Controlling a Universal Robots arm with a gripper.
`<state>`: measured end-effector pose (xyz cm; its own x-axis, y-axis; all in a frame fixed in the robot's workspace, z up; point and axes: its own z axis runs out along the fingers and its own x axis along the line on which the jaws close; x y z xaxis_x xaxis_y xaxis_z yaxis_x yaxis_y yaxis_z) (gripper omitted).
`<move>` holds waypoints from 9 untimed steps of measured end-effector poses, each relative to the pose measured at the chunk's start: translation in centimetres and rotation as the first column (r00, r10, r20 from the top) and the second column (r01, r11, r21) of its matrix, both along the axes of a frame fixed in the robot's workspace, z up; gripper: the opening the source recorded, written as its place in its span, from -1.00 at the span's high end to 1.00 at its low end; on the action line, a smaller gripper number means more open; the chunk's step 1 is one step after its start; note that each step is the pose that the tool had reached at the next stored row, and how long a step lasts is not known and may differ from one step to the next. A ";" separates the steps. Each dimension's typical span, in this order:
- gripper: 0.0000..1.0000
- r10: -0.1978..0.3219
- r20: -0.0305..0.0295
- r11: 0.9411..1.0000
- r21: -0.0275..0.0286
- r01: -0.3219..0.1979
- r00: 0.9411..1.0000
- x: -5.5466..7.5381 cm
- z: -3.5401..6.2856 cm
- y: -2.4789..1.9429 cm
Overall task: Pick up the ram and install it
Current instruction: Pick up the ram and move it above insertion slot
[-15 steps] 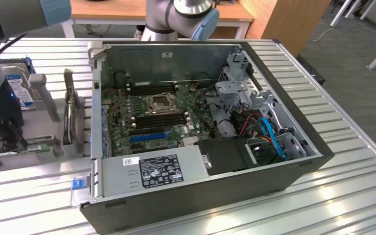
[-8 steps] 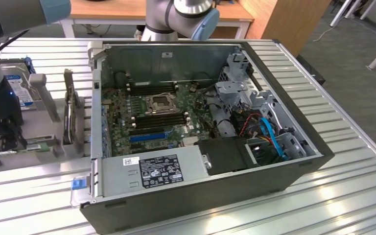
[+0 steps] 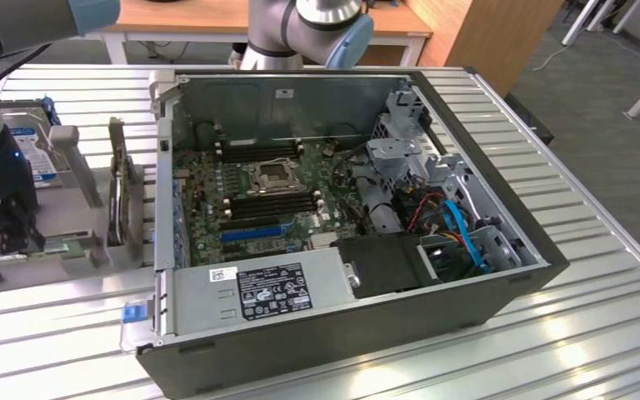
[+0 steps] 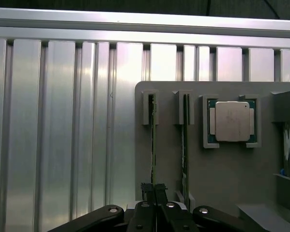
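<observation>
Okay, the fingers (image 4: 148, 191) look pinched together on the thin top edge of the ram (image 4: 153, 145). It's standing in its grey holder (image 4: 222, 179), at 9 o'clock from the case (image 3: 409, 325) in the exterior view. I'd lift dead straight, no twisting, so it doesn't bind in the slot.

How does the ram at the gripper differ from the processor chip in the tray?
The ram is a slim, long strip standing on edge in its slot; the processor chip is square, silver and lies flat. The gripper is shut on the ram's top edge; the chip is untouched. Both sit in the grey tray.
</observation>
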<state>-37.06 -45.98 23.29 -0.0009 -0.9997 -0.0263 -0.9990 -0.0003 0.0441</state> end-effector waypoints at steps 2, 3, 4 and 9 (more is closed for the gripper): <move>0.77 0.000 0.000 1.000 0.000 0.000 1.000 0.0 0.14 0.00; 0.77 0.000 0.000 1.000 0.000 0.000 1.000 0.0 0.21 0.00; 0.77 0.000 0.000 1.000 0.000 0.000 1.000 0.0 0.28 0.00; 0.77 0.000 0.000 1.000 0.000 0.000 1.000 0.1 0.65 0.00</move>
<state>-36.99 -45.99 23.94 -0.0009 -0.9997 -0.0262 -0.9990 -0.0003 0.0442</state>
